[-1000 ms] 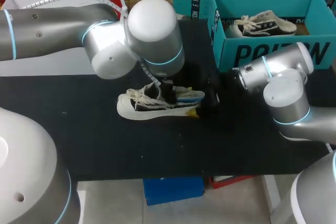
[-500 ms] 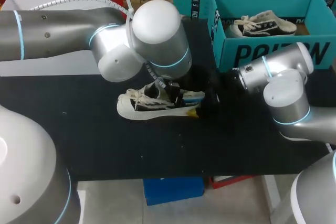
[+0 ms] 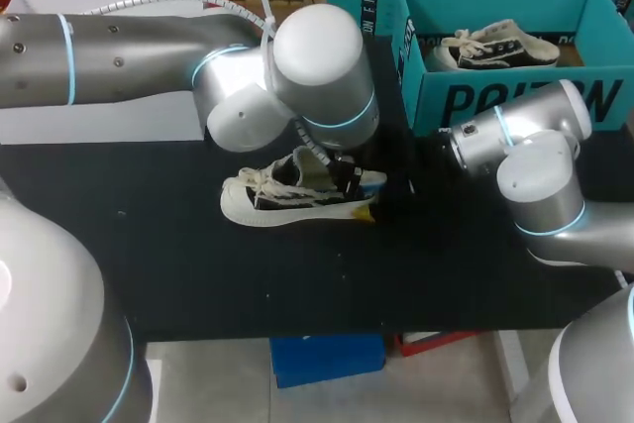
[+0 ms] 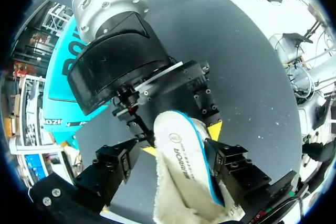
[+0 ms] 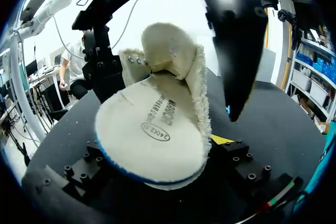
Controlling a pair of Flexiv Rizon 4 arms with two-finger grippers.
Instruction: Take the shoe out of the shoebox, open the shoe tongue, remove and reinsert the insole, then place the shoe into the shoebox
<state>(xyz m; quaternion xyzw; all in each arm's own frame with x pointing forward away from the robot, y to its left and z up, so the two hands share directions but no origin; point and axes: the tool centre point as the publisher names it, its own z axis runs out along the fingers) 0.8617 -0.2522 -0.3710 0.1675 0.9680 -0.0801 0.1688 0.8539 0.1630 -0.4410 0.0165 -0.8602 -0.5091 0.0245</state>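
Cream fleecy insole (image 4: 181, 182) with oval stamp (image 5: 155, 131) sits between spread fingers of my left gripper (image 4: 181, 148); whether my right gripper (image 5: 163, 158) grips, I cannot tell

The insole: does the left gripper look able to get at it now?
Probably yes: the insole lies uncovered right at the left gripper, its end out of the shoe.

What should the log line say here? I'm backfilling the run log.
shoe on table, outside shoebox | insole protruding at heel | left gripper over heel | right gripper at heel | grip: unclear
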